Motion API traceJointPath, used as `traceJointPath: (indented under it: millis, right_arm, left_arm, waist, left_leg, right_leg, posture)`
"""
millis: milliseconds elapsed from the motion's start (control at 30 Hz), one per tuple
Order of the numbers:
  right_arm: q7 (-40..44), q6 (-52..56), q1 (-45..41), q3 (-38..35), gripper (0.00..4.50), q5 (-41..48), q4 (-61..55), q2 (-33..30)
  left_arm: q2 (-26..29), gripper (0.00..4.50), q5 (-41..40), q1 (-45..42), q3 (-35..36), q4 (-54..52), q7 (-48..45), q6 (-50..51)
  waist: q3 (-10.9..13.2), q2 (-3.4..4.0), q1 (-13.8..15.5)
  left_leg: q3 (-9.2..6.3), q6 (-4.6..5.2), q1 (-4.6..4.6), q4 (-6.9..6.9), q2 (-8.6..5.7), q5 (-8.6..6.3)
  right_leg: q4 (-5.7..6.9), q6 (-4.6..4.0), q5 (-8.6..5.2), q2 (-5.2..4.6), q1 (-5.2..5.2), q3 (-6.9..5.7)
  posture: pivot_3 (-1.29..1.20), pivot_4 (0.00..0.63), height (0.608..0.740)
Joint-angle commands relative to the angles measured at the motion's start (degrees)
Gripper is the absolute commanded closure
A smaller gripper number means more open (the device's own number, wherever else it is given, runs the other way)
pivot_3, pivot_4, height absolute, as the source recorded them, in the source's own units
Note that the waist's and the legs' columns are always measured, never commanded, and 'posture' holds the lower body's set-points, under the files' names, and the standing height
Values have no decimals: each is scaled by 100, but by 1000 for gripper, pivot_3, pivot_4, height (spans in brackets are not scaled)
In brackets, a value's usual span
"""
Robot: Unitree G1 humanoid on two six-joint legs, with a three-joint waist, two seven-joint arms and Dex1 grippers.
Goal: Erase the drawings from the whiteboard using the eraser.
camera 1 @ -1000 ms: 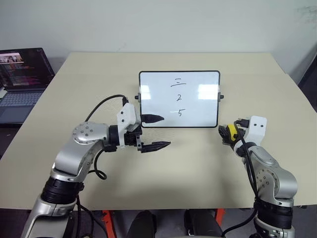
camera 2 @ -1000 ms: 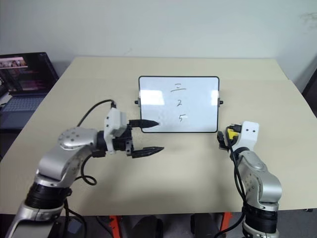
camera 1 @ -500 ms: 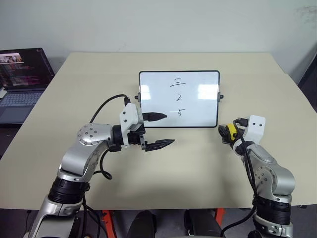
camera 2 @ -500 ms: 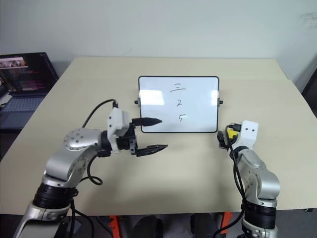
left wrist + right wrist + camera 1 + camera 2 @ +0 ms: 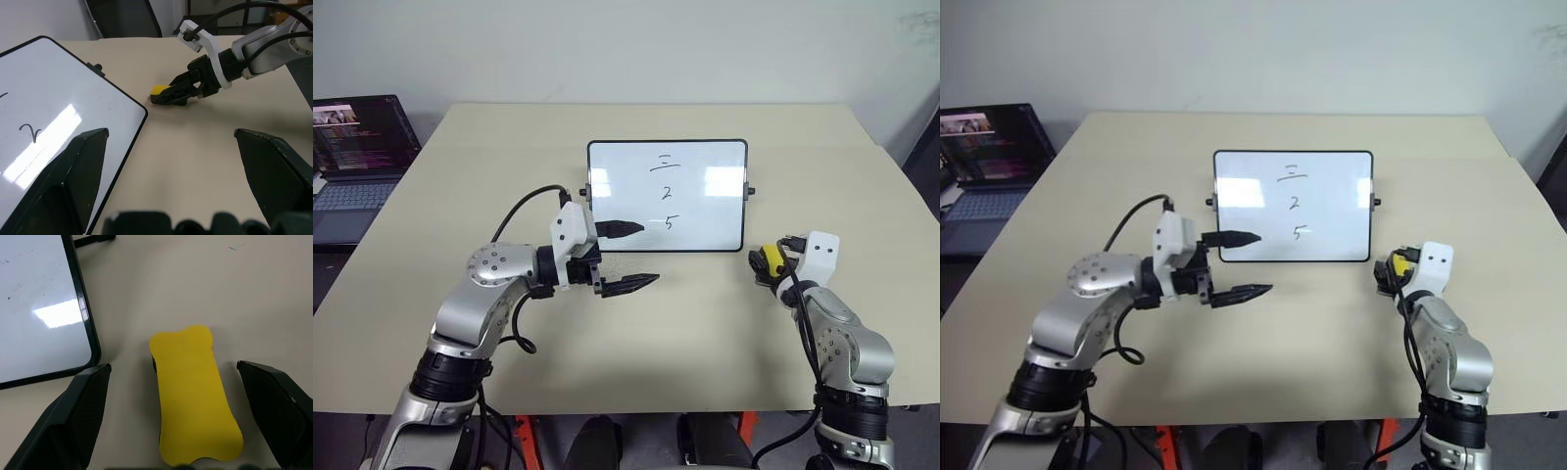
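Observation:
The whiteboard (image 5: 667, 196) stands propped at the table's middle, with the drawings (image 5: 666, 193) in a black column down its centre. The yellow eraser (image 5: 193, 391) lies flat on the table just off the board's lower right corner. My right gripper (image 5: 172, 365) is open and low over the eraser, one finger on each side with a gap to both. The left wrist view also shows the eraser (image 5: 159, 90) under that gripper. My left gripper (image 5: 641, 256) is open and holds nothing. It hovers level in front of the board's lower left corner, pointing right.
An open laptop (image 5: 357, 157) sits beyond the table's left edge. The beige table (image 5: 705, 333) has bare room in front of the board and between my arms. A wall runs behind the far edge.
My left elbow has drawn in a little toward the board. Both grippers have shifted slightly, still open.

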Motion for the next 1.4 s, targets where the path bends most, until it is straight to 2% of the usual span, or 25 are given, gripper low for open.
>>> traceJointPath:
  millis: [33,733,1333,1400]
  right_arm:
    - [40,-198,-104,-18,37,-40,-54,-70]
    - [93,-393,-226,5,37,-184,338,-114]
    - [-8,-313,-223,-3,37,-178,165,-112]
    - [-7,-327,-220,0,391,-184,171,-113]
  left_arm:
    - [-25,0,-48,-130,137,-71,21,-116]
    - [-10,0,-20,-239,147,-15,-1,-151]
    - [-19,0,-22,-327,123,-51,44,-118]
    - [-17,0,-27,-338,117,-60,49,-111]
  waist:
    - [0,0,0]
    - [0,0,0]
    - [0,0,-3]
    - [0,0,-3]
  left_leg:
    - [0,0,0,0,0,0]
    - [0,0,1,0,0,0]
    - [1,0,1,0,0,0]
    - [1,0,0,0,0,0]
  right_leg:
    - [0,0,0,0,0,0]
    - [1,0,0,0,0,0]
    - [1,0,0,0,0,0]
    - [1,0,0,0,0,0]
  posture:
    - [0,150,740]
    - [0,150,740]
    - [0,150,740]
    - [0,150,740]
